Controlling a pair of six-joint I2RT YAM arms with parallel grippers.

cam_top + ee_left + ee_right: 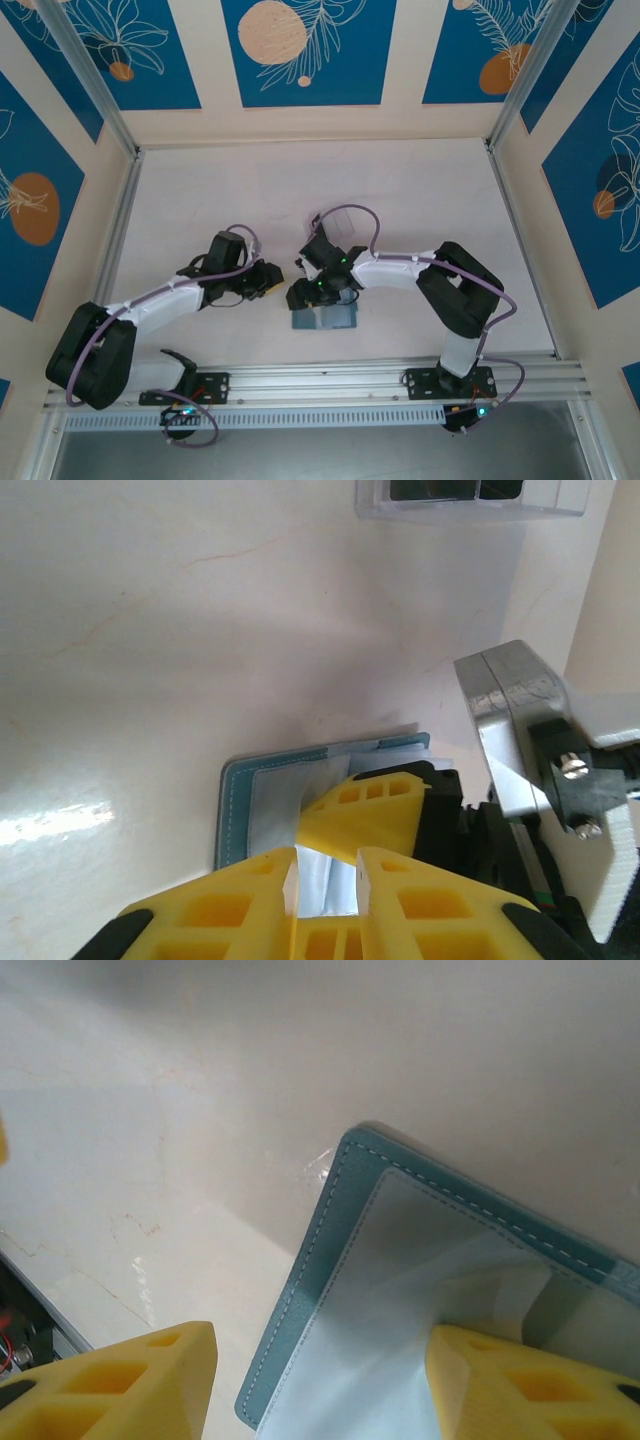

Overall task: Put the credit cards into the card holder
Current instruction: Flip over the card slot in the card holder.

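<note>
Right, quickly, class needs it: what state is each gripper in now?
Left gripper: slightly open, nothing visibly held.
Right gripper: open, one finger resting on the card holder.

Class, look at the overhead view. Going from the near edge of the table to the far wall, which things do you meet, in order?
mounting rail → card holder → clear box
</note>
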